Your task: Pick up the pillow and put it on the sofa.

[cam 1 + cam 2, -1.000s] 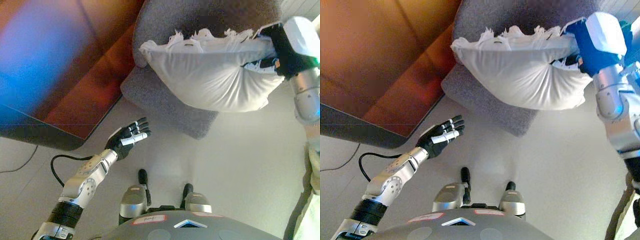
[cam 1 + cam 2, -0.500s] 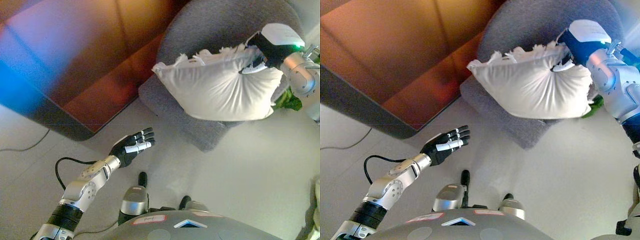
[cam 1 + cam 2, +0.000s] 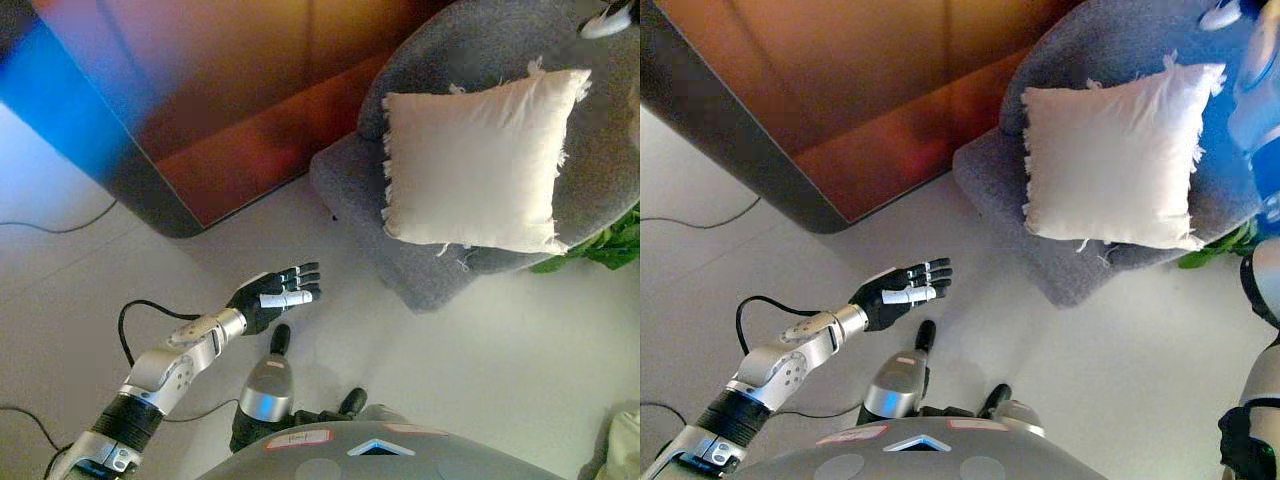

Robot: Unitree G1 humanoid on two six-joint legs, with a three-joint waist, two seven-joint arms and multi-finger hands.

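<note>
Since the earlier frames your right hand has let go of the pillow (image 3: 478,160), which now lies flat on the grey sofa (image 3: 420,275) at upper right. That hand's fingers are barely visible, so I cannot tell their state; your left hand (image 3: 272,296) hovers lower left, fingers relaxed and apart. Withdraw the right arm clear without dragging the fringe.

Even, soft indoor light. The pale floor (image 3: 480,350) is bright. The wooden panel (image 3: 230,90) carries a warm sheen

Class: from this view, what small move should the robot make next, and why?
Probably lower the right arm away. The pillow already lies flat on the grey sofa, no hand on it. The left hand hovers open over the floor, idle.
</note>
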